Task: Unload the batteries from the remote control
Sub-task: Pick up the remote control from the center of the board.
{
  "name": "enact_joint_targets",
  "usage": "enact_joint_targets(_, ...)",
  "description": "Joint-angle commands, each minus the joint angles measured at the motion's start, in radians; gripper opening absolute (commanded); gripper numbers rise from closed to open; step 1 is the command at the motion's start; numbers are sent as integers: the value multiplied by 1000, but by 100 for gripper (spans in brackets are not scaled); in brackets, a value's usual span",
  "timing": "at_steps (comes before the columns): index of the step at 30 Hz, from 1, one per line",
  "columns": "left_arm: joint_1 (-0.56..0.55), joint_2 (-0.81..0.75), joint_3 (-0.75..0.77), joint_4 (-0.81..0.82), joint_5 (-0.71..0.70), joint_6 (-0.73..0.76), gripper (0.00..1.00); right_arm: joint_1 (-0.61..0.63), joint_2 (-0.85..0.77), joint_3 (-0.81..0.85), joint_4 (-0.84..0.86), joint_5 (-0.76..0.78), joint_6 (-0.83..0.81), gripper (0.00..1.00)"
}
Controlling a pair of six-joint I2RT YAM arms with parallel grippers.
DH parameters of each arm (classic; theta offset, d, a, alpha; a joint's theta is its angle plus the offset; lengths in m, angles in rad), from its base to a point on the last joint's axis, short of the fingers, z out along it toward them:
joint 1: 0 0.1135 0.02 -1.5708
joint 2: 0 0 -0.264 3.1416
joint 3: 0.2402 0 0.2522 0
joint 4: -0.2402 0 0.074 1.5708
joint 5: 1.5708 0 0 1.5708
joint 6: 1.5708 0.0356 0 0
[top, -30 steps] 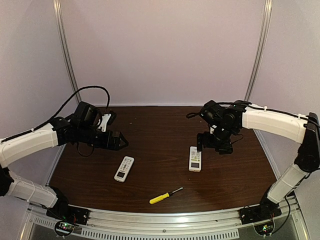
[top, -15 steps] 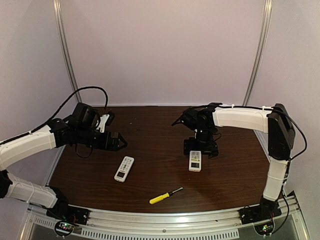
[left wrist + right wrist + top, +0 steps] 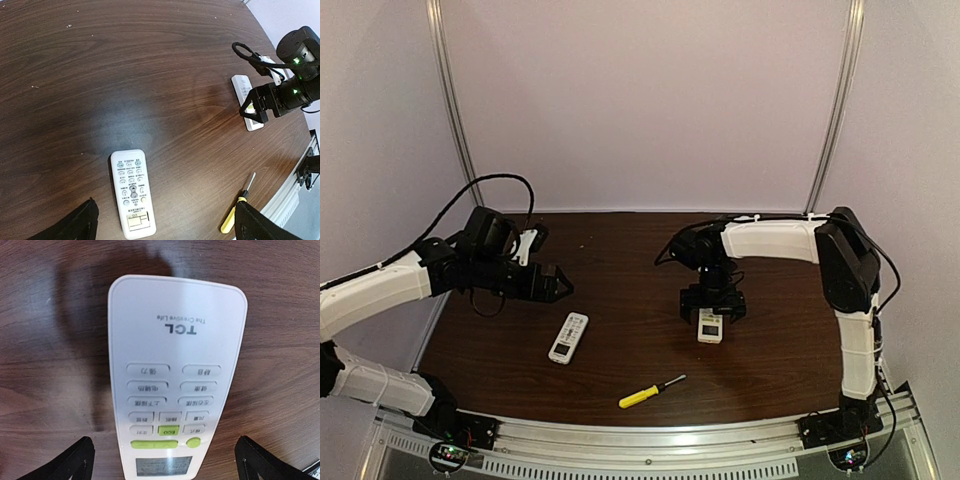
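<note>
Left end effector (image 3: pixel 563 284): jaws spread wide, empty, above table (image 3: pixel 620 250).
Left remote (image 3: pixel 568 338): face up, near it.
Screwdriver (image 3: pixel 650 391): near front edge.
Right remote (image 3: pixel 176 365): face up, directly under Right end effector (image 3: pixel 713 310), jaws spread wide, gripping nothing.

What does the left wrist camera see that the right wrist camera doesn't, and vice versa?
Only the left wrist view shows a second remote lying face up, the yellow-handled screwdriver and the right gripper. Only the right wrist view shows the TCL lettering and green buttons close up. Both show the other remote under that gripper and the dark wooden table.
</note>
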Motion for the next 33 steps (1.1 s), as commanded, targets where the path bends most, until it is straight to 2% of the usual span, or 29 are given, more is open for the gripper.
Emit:
enact_joint_targets(1, -5, -10, -20, 6, -11, -11, 97, -37, 35, 24, 12, 5, -28, 99)
enact_joint_targets(6, -5, 10, -13, 6, -7, -8, 97, -62, 69, 24, 42, -17, -42, 97)
enact_joint_targets(11, -5, 31, 0, 8, -3, -9, 97, -80, 78, 17, 59, -27, -49, 90)
enact_joint_targets(21, -5, 87, 29, 23, 1, 4, 97, -86, 50, -9, 71, -29, -62, 58)
enact_joint_targets(22, -5, 90, 29, 26, 3, 4, 97, -85, 45, -12, 72, -28, -63, 51)
enact_joint_targets(25, -5, 94, 31, 27, 3, 9, 97, -85, 22, -17, 77, -25, -64, 40)
enact_joint_targets(33, -5, 101, 35, 33, 19, 13, 96, -85, -60, -10, 83, -18, -39, 39)
